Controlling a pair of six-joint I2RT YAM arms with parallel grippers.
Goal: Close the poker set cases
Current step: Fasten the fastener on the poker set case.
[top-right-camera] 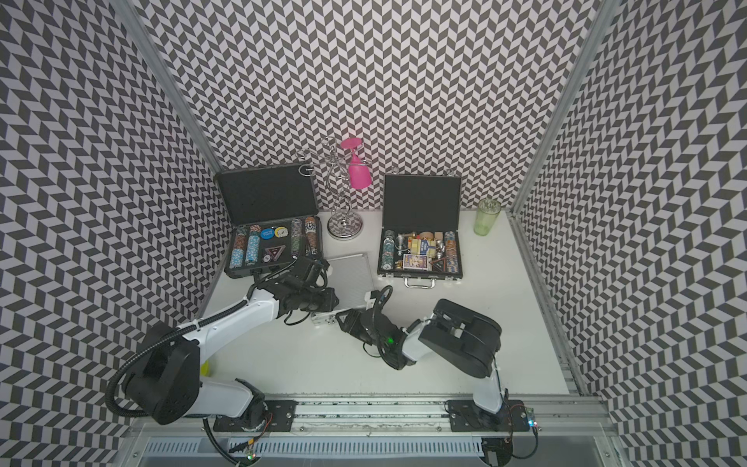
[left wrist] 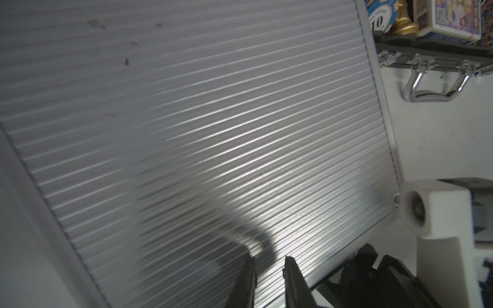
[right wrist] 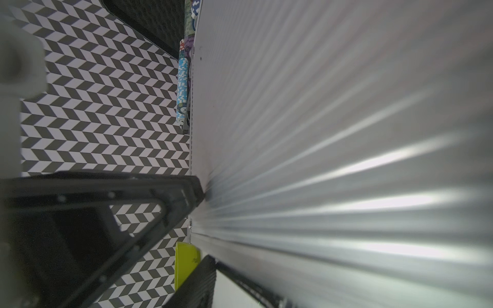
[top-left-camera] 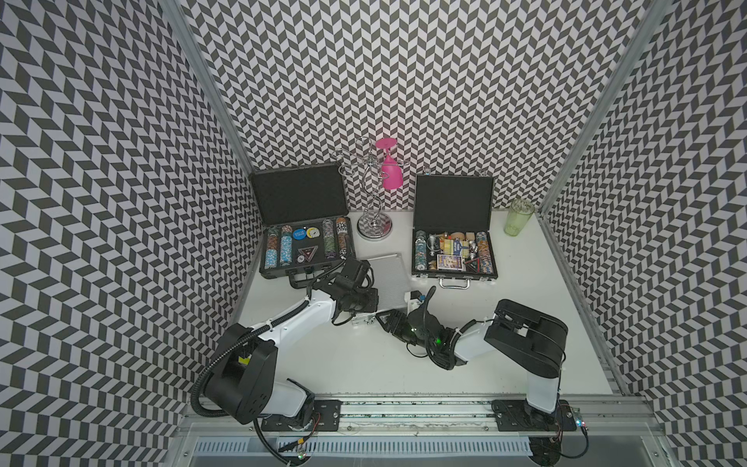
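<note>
Ribbed silver case (top-left-camera: 387,280), lid down, lies between the 2 open cases; your left gripper (left wrist: 269,269), nearly clenched, presses its lid, while your right gripper (top-left-camera: 384,319) is partly open at its front edge.

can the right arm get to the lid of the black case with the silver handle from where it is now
Probably yes. The black case stands open just beyond the right gripper, with bare table between them and nothing visibly blocking its raised lid.
</note>
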